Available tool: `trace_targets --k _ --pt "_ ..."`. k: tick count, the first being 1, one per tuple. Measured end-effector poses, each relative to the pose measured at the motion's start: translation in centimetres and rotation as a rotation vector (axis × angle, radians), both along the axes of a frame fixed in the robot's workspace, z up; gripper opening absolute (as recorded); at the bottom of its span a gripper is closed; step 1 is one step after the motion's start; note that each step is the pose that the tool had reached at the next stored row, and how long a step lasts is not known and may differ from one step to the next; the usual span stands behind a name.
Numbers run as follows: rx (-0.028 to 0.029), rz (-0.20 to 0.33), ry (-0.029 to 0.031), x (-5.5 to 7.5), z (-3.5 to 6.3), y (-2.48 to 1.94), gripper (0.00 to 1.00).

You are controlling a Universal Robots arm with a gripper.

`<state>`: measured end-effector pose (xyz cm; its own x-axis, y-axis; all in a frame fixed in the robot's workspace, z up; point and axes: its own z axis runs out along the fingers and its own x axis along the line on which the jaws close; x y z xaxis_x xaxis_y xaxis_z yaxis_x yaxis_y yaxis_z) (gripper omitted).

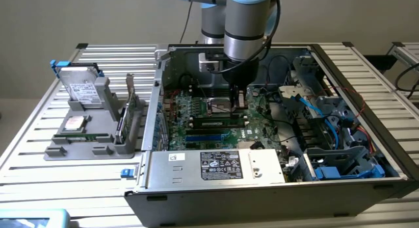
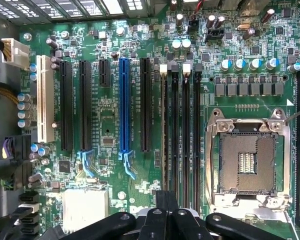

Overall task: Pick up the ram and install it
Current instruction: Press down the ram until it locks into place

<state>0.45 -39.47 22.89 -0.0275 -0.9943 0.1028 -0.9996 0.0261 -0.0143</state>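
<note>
The ram (image 1: 217, 123), a long green stick with black chips, stands on edge in a memory slot of the motherboard (image 1: 196, 110) inside the open computer case. In the wrist view it appears edge-on as a thin line (image 2: 164, 135) in the outermost of the black memory slots (image 2: 186, 135). My gripper (image 1: 239, 106) hangs just above the board, by the ram's end nearest the processor socket (image 2: 247, 160). Its black fingers (image 2: 167, 197) are pressed together with nothing between them. Whether they touch the ram I cannot tell.
The case walls (image 1: 157, 90) ring the board. Blue and black cables (image 1: 314, 108) and a drive cage (image 1: 340, 162) crowd the exterior view's right, and the power supply (image 1: 216, 164) lies in front. A grey fixture (image 1: 85, 139) outside holds a hard drive (image 1: 82, 88), an expansion card (image 1: 129, 110) and a green strip (image 1: 82, 138).
</note>
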Motion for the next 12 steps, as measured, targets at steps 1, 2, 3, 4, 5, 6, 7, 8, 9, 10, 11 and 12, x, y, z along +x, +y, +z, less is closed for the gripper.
trace_targets --k 1,2,3,4,5,6,7,8,9,10,11,12 --pt "0.0000 0.000 -0.0003 0.00 -0.06 0.00 0.11" --pt "-0.0003 0.000 -0.0005 0.00 -0.11 0.01 0.11" --pt "-0.0006 0.000 -0.0005 0.00 -0.14 0.01 0.11" --pt "-0.0008 0.000 -0.0005 0.00 -0.17 0.01 0.11" --pt "-0.0009 0.000 -0.0005 0.00 -0.18 0.01 0.11" --pt "-0.0008 0.000 -0.0006 0.00 -0.20 0.01 0.11" --pt "-0.0006 0.000 -0.0007 0.00 -0.23 0.02 0.11" --pt "-0.0006 0.000 -0.0007 0.00 -0.25 0.01 0.11" --pt "-0.0009 0.000 -0.0006 0.00 -0.26 0.01 0.11" --pt "-0.0007 0.000 -0.0007 0.00 -0.30 0.01 0.11" --pt "-0.0007 0.000 -0.0008 0.00 -0.33 0.02 0.11" --pt "-0.0007 0.000 -0.0008 0.00 -0.35 0.02 0.11"
